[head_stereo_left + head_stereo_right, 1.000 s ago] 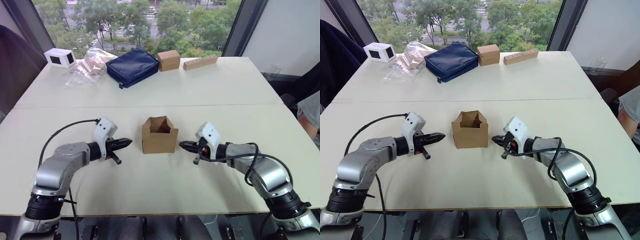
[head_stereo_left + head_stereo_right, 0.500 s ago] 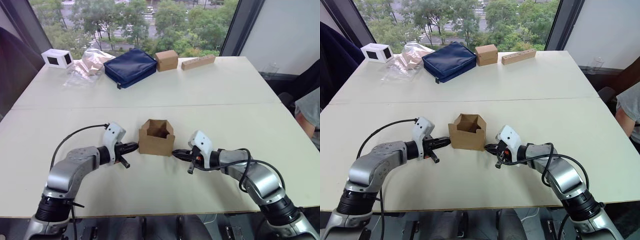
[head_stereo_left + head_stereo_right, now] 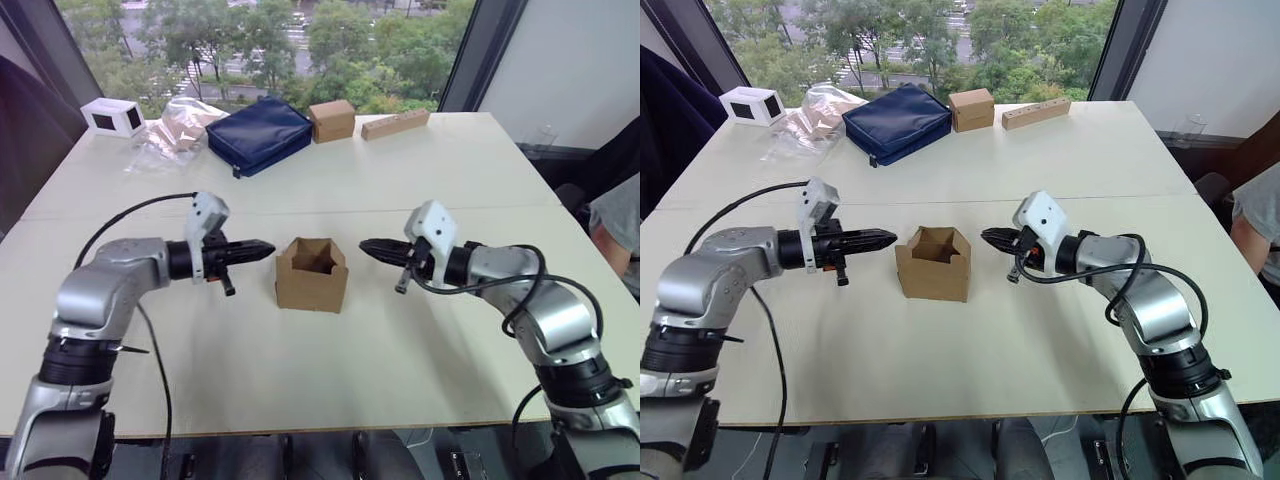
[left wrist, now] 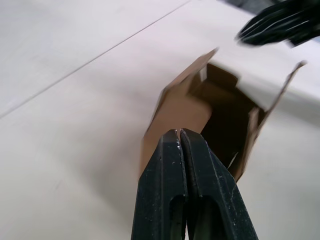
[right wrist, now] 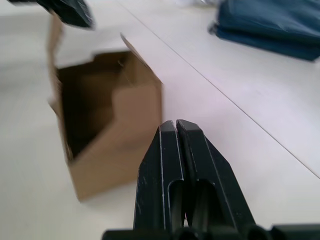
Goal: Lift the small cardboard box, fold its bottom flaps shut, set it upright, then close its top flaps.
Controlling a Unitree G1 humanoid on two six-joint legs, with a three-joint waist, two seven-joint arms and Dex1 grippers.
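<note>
Cardboard box between end effectors clear of it.

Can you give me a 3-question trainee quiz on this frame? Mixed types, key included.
1. True or false: the left gripper is shut on a flap of the small cardboard box.
2. The box's top flaps are: A) folded shut B) standing open C) taped.
3. Fill in: the right gripper has its fingers ____.

Key: 1. False; it is shut but apart from the box. 2. B. 3. shut.
</note>
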